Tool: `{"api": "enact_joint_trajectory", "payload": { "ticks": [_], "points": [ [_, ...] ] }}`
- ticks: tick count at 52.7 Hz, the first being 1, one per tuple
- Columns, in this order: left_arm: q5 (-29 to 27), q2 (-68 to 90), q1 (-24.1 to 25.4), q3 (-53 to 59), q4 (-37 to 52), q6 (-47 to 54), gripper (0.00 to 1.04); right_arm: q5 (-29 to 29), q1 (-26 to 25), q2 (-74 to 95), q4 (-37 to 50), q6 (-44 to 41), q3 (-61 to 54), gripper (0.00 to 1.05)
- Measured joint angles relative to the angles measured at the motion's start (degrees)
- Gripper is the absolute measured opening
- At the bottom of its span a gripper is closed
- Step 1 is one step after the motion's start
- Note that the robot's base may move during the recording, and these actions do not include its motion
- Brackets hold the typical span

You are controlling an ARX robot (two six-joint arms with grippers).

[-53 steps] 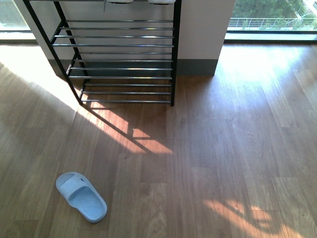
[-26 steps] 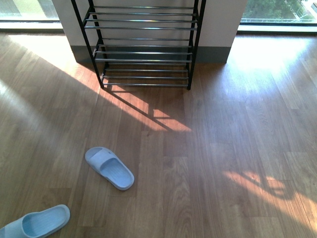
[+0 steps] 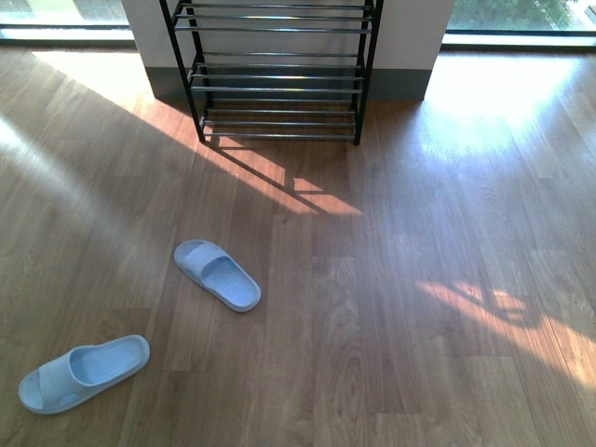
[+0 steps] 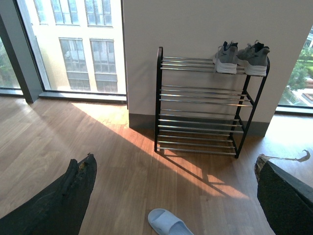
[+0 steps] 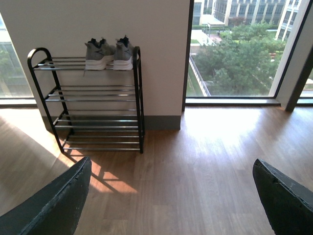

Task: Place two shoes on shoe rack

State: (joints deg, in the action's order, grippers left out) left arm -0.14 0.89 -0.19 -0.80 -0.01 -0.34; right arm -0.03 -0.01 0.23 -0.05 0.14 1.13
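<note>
A wooden floor (image 3: 419,279), crossed by patches of sunlight, was seen filling most of the front view. At its far side a pale wall (image 5: 98,19) with a dark skirting was shown, flanked on the left and right by tall windows (image 5: 234,49). Against that wall the shoe rack (image 4: 159,98) was stood upright, its black side frames joined by tiers of thin chrome bars. The left gripper (image 4: 173,160) was held above the floor well short of the rack, with its jaws spread wide and nothing caught between them. The right gripper (image 5: 172,162) was likewise held well back from the rack, with its jaws released and empty. Two light blue slippers were left on the floor at the near left, well apart from the rack: one slipper (image 3: 217,275) lay farther in, and the other slipper (image 3: 84,372) lay nearer and further left. On the top tier of the rack, toward its right end, the left shoe (image 4: 226,58) and the right shoe (image 4: 253,58) were set upright side by side, just beside each other, grey above thick white soles.
</note>
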Motion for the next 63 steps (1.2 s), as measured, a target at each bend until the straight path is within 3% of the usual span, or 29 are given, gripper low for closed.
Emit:
{"api": "enact_joint_trajectory", "payload": {
  "ticks": [63],
  "points": [
    [0.13,0.0,0.0,0.0,0.0,0.07,0.95,0.04,0.0,-0.02,0.0,0.02,0.0,0.96]
  ]
}}
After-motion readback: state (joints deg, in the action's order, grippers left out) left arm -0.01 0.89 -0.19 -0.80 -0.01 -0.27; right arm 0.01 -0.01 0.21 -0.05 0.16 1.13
